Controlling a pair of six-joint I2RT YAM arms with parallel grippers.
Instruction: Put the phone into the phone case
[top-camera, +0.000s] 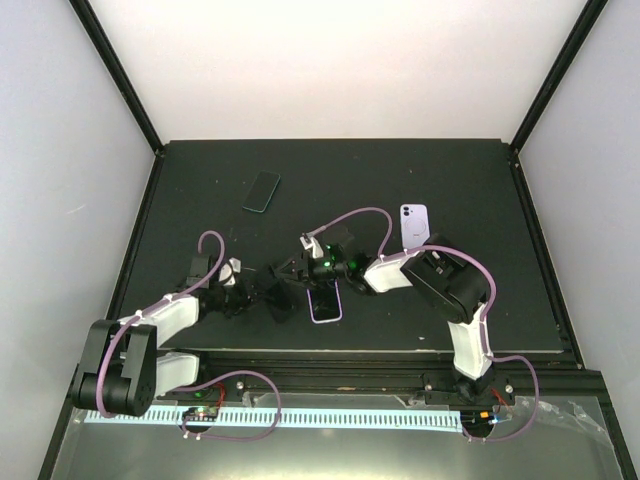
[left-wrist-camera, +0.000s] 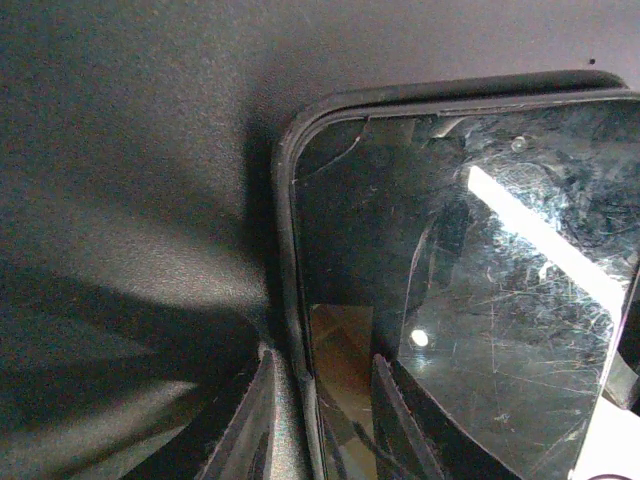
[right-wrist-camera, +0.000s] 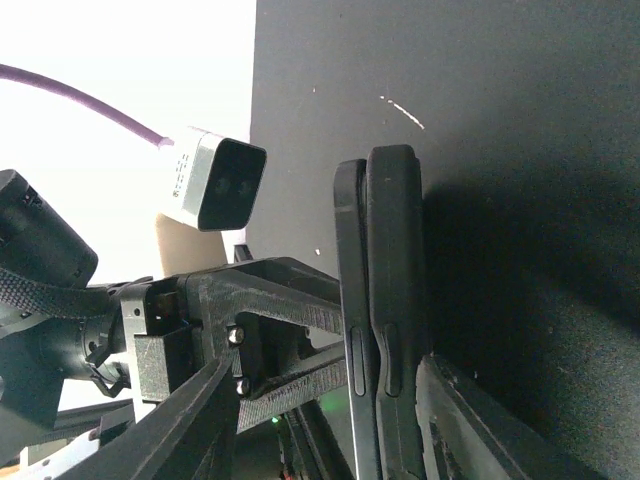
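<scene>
A phone (top-camera: 325, 303), dark-screened with a purple rim, lies near the table's front middle, under my right arm. In the right wrist view a black phone (right-wrist-camera: 350, 250) shows edge-on against the black phone case (right-wrist-camera: 395, 230), close together but not flush along their length. My right gripper (right-wrist-camera: 330, 365) is open around both, its far finger well away from the phone. In the left wrist view the scratched screen (left-wrist-camera: 480, 300) sits inside the case rim (left-wrist-camera: 290, 200). My left gripper (left-wrist-camera: 322, 360) is open and straddles that rim, one finger outside and one over the screen.
Another dark phone (top-camera: 262, 191) lies at the back left. A lilac phone or case (top-camera: 414, 226), back side up, lies at the back right near the right arm's elbow. The black table (top-camera: 200, 200) has raised edges and white walls around it.
</scene>
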